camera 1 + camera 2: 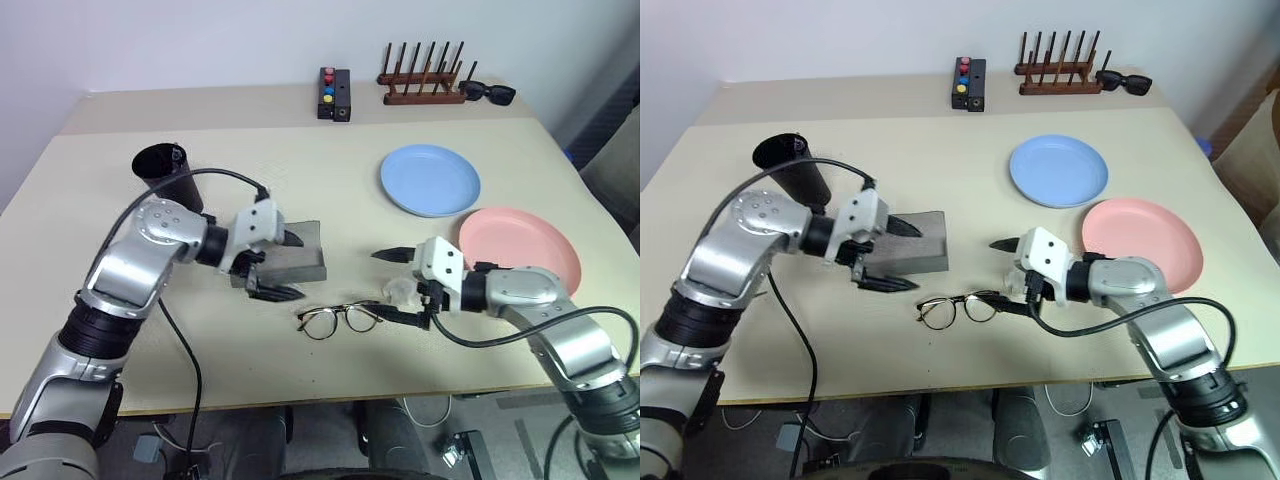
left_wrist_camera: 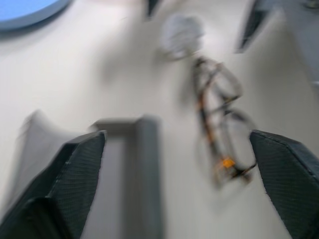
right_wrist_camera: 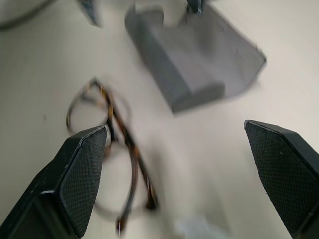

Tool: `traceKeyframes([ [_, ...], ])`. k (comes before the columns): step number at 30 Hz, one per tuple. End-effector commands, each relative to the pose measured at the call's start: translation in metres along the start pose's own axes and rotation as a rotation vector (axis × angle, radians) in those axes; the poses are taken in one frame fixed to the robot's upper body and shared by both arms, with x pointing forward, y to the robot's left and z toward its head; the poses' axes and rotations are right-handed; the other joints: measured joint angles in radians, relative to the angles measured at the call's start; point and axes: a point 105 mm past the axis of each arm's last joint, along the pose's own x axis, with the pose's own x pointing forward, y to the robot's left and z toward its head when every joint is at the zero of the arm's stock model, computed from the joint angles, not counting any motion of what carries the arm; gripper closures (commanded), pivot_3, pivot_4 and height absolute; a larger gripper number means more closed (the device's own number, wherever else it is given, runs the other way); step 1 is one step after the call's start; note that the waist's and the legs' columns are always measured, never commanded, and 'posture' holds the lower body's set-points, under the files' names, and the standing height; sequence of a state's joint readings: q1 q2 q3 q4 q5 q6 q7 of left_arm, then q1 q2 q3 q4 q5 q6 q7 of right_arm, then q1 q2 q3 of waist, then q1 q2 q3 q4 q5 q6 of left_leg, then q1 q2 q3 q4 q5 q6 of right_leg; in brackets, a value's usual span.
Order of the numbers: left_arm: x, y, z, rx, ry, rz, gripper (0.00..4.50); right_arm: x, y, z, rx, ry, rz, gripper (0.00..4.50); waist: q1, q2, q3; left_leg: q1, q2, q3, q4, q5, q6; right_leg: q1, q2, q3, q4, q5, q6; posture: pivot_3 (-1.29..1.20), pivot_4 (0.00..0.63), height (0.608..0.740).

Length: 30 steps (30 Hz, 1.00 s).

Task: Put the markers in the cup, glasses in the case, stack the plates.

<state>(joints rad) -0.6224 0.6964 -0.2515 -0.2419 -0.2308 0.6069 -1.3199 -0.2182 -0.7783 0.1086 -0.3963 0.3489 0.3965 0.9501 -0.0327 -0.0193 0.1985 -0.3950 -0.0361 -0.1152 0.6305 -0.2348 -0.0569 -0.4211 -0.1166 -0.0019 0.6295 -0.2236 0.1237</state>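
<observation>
Two plates (image 1: 430, 179), two pairs of glasses (image 1: 340, 318), one case (image 1: 298, 252)

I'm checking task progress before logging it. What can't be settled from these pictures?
- Cup: head views do not show its inside, so whether the markers are in cannot be told.
- Case: the left tool covers part; lid state unclear.
- Glasses: blurred in both wrist views; folded or not is unclear.

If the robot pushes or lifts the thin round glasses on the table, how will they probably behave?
The glasses have thin wire-like rims, so they are probably light and would slide easily on the smooth table. The frame looks delicate; a hard pinch may bend it. They lie flat, so rolling seems unlikely.
</observation>
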Motion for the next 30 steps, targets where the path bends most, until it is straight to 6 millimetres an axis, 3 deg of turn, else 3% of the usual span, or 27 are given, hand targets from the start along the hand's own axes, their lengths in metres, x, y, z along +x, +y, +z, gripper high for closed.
traceKeyframes([
  [1, 0.024, -0.018, 0.011, 0.041, 0.003, -0.091, 0.04, -0.014, 0.006, 0.011, -0.040, -0.001, 0.007, 0.00, 0.008, 0.000, 0.000, 0.000, 0.000, 0.000, 0.000, 0.000, 0.000, 0.000, 0.000, 0.000, 0.000, 0.000, 0.000, 0.00, 0.150, 0.739],
  [9, 0.058, -0.026, 0.001, 0.062, 0.089, -0.183, 0.04, -0.020, 0.016, 0.012, -0.026, 0.017, -0.026, 0.00, 0.022, 0.000, 0.000, 0.000, 0.000, 0.000, 0.001, 0.000, 0.000, 0.001, 0.000, 0.000, -0.001, -0.004, 0.002, 0.00, 0.150, 0.739],
  [19, 0.076, -0.018, -0.009, -0.016, 0.101, -0.201, 0.04, -0.020, 0.020, 0.012, -0.011, 0.020, -0.064, 0.00, 0.021, 0.000, 0.000, 0.000, 0.000, 0.000, 0.001, 0.000, 0.000, 0.002, 0.000, 0.000, -0.001, -0.004, 0.001, 0.00, 0.150, 0.739],
  [22, 0.079, -0.019, -0.008, -0.056, 0.075, -0.211, 0.82, -0.020, 0.018, 0.011, -0.011, 0.021, -0.067, 0.00, 0.022, 0.000, 0.000, 0.001, 0.000, 0.000, 0.001, 0.000, 0.000, 0.002, 0.000, 0.000, -0.001, -0.004, 0.001, 0.00, 0.150, 0.739],
  [27, 0.082, -0.020, -0.011, -0.054, 0.086, -0.205, 3.33, -0.018, 0.016, 0.011, -0.017, 0.021, -0.068, 0.00, 0.021, 0.000, 0.000, 0.000, 0.000, 0.000, 0.001, 0.000, 0.000, 0.002, 0.000, 0.000, -0.001, -0.003, 0.002, 0.00, 0.150, 0.739],
  [30, 0.082, -0.021, -0.011, -0.057, 0.084, -0.204, 3.33, -0.018, 0.015, 0.011, -0.020, 0.021, -0.068, 0.00, 0.022, 0.000, 0.000, 0.001, 0.000, 0.000, 0.001, 0.000, 0.000, 0.002, 0.000, 0.000, -0.001, -0.003, 0.002, 0.00, 0.150, 0.739],
])
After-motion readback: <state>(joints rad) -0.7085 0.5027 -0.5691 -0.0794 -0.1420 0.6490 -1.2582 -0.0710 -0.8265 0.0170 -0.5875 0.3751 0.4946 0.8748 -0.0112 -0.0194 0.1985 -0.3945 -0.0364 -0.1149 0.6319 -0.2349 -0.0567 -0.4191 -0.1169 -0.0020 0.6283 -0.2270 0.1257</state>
